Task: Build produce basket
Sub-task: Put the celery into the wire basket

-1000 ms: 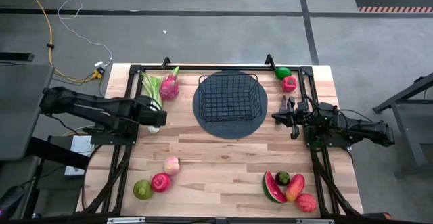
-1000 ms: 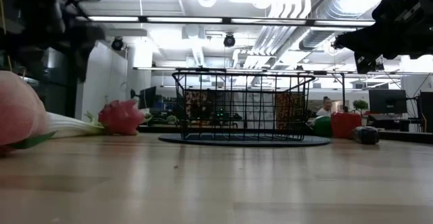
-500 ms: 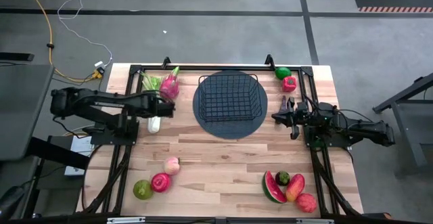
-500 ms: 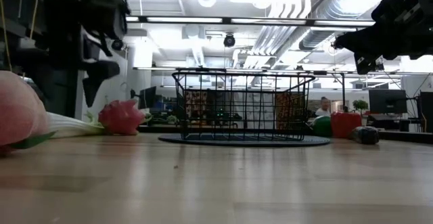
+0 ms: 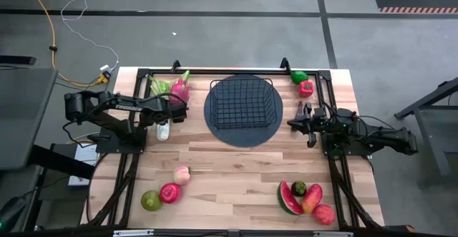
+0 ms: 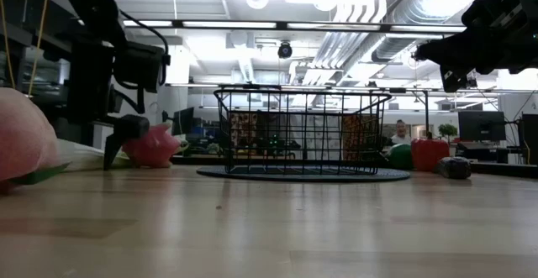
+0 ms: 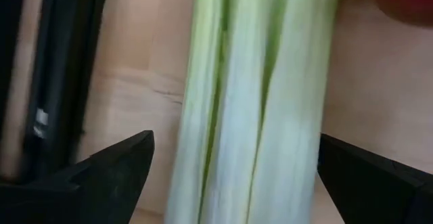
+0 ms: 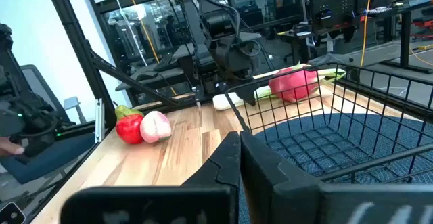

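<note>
The black wire basket [image 5: 242, 102] [image 6: 303, 131] stands on a dark round mat. A green-white leafy stalk [image 5: 162, 128] [image 7: 257, 95] lies on the table near its far left corner, with the pink dragon fruit [image 5: 179, 92] [image 6: 151, 146] beside it. My left gripper [image 5: 170, 111] [image 7: 237, 176] is low over the stalk and open, one finger on either side of it without touching. My right gripper [image 5: 300, 115] [image 8: 238, 160] hovers shut, to the right of the basket.
Green pepper [image 5: 299, 76] and red pepper [image 5: 306, 89] sit at the far right corner. Peach [image 5: 182, 175], red apple [image 5: 170, 192] and green apple [image 5: 150, 200] lie near left. Watermelon slice [image 5: 288, 197], mango [image 5: 312, 197] and an apple [image 5: 324, 214] lie near right. Bare wood in the table's middle.
My left gripper has swung from the table's left side toward the far edge and the dragon fruit, and has come down over the leafy stalk until its fingers reach almost to the table. The produce and the basket have kept their places.
</note>
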`<state>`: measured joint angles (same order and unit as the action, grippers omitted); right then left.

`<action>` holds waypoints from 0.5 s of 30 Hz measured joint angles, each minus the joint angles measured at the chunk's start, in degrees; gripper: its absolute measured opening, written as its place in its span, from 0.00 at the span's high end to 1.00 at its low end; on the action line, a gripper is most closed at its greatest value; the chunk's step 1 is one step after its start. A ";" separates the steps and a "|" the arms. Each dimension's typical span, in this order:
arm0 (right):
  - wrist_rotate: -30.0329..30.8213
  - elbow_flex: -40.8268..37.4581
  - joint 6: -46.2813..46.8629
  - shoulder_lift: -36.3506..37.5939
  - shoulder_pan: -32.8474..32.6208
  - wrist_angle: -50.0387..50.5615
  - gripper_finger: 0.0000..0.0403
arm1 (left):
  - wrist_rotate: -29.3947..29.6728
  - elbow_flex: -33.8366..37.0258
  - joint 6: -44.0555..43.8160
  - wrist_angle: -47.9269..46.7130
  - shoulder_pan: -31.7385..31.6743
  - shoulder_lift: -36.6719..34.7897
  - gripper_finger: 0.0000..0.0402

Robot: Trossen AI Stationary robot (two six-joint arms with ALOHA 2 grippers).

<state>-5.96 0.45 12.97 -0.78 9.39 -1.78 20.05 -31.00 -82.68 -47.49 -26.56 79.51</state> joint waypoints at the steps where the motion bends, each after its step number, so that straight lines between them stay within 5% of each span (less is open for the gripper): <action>1: -0.01 0.00 0.00 0.00 0.00 0.00 1.00 | 0.13 0.46 -0.76 1.20 -0.30 0.06 0.03; 9: -0.02 0.00 0.00 0.00 0.00 0.00 1.00 | 2.49 1.07 0.18 4.14 -0.46 0.17 0.04; 15: -0.01 0.01 0.01 0.00 0.00 0.00 1.00 | 2.00 1.09 0.23 4.85 -0.52 0.20 0.20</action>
<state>-5.96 0.46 12.98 -0.78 9.39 -1.78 22.05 -29.91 -82.46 -42.64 -27.08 79.71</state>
